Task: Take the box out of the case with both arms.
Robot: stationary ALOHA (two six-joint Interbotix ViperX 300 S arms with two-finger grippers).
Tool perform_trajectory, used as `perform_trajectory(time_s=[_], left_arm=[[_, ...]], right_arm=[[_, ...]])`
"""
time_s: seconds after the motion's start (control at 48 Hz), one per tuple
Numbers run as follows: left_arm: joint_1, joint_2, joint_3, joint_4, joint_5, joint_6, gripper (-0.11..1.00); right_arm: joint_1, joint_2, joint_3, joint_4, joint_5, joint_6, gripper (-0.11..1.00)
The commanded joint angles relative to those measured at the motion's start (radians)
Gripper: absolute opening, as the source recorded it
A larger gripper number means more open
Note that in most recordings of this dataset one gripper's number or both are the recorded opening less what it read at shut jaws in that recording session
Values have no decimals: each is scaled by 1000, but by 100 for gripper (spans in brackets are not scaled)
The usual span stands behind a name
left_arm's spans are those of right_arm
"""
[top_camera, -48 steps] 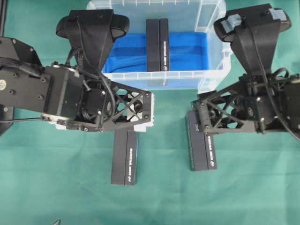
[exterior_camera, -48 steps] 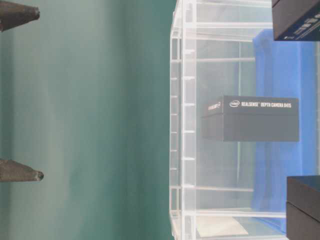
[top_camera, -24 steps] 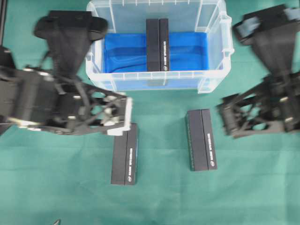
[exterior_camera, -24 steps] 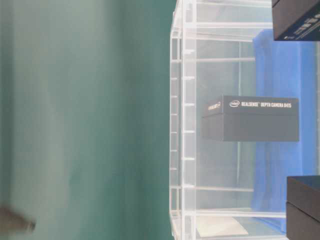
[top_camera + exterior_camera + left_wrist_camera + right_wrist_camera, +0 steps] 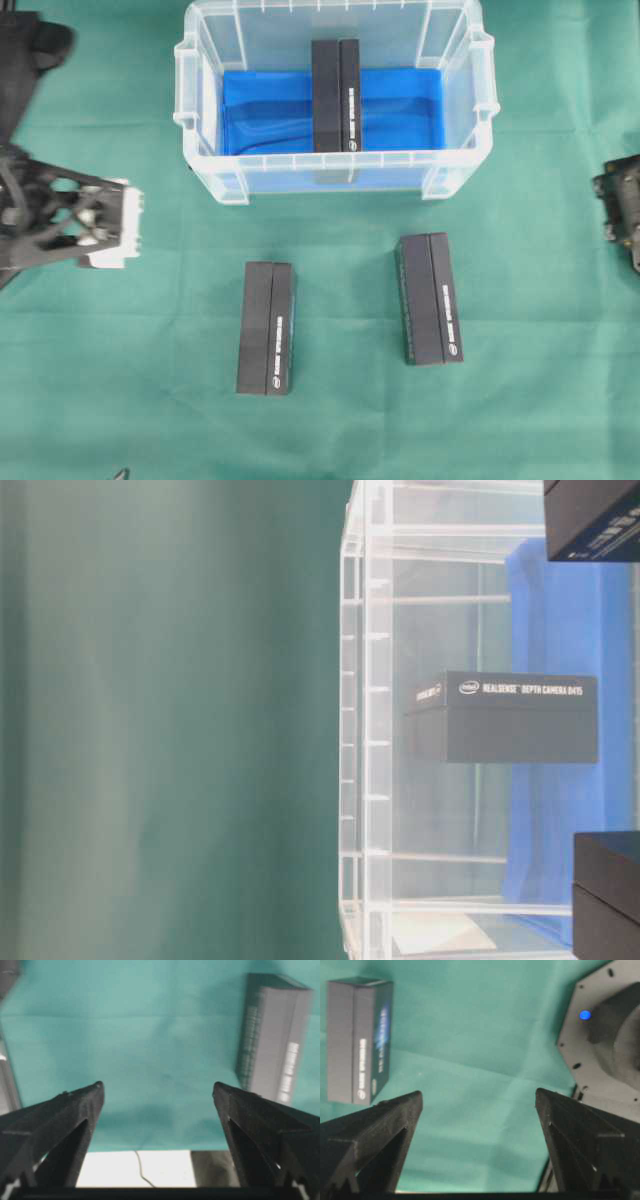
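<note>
The case [image 5: 205, 165] is a clear plastic bin at the top middle with a blue sheet on its bottom. One black box [image 5: 335, 95] stands on edge inside it, seen through the case wall [image 5: 365, 730] as the box [image 5: 510, 717] in the table-level view. My left gripper [image 5: 118, 215] is at the far left edge, open and empty. Only part of my right gripper [image 5: 625, 205] shows at the far right edge. In the wrist views the left gripper [image 5: 157, 1090] and right gripper [image 5: 477, 1097] both stand wide open over bare green cloth, far from the case.
Two more black boxes lie on the green cloth in front of the case, one at left [image 5: 266, 328] and one at right [image 5: 430, 298]. The left wrist view shows a box [image 5: 272, 1035], the right wrist view a box [image 5: 360, 1040] and a black arm base [image 5: 605, 1035].
Both arms have swung outward from above the two boxes on the cloth to the left and right edges. Their fingertips have left the table-level view. No box has moved.
</note>
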Motion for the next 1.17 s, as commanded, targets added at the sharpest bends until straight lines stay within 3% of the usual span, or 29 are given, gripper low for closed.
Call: perform_trajectory(time_s=[0.0, 0.229, 0.813, 1.001, 1.147], left_arm=[[-9, -55, 35, 0, -14, -9, 84], [-14, -106, 87, 0, -20, -23, 84], [-3, -104, 94, 2, -18, -18, 84], [37, -107, 98, 2, -18, 6, 84], [114, -115, 110, 2, -20, 89, 84]], right_arm=[[3, -34, 12, 0, 6, 8, 92], [3, -60, 78, -2, -49, 43, 92], [-2, -60, 84, 0, -63, 40, 92], [-54, -64, 89, -5, -63, 2, 92], [-141, -81, 106, -5, -66, -81, 92]])
